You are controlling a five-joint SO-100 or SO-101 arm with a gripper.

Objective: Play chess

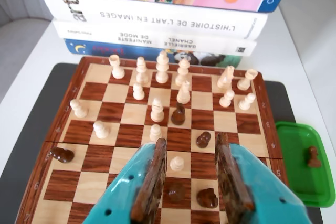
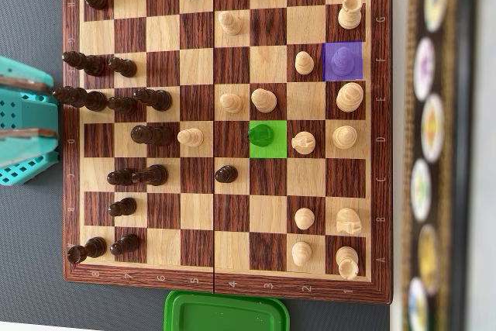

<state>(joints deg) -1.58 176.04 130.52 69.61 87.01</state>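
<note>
Gripper [image 1: 191, 153] sits at the bottom centre of the wrist view, teal body with brown wooden fingers [image 1: 152, 182], jaws spread apart, nothing between them. In the overhead view it is at the left edge, mid-height, just off the chessboard [image 2: 225, 288].

Chessboard fills most of both frames. Dark pieces cluster in the left columns of the overhead view, light pieces on the right. One light pawn [image 2: 190, 137] stands among the dark ones, left of centre; in the wrist view it shows between the fingers, further up the board.

Green-tinted square with a dark piece [image 2: 263, 135] lies just right of the overhead centre. Purple-tinted square [image 2: 342, 60] is upper right with a piece on it; colour unclear under the tint.

Green tray [image 1: 294, 145] is at the right edge of the wrist view, beside the board, holding one dark pawn [image 1: 314, 157]. Stack of books [image 1: 157, 19] runs across the top, behind the board.
</note>
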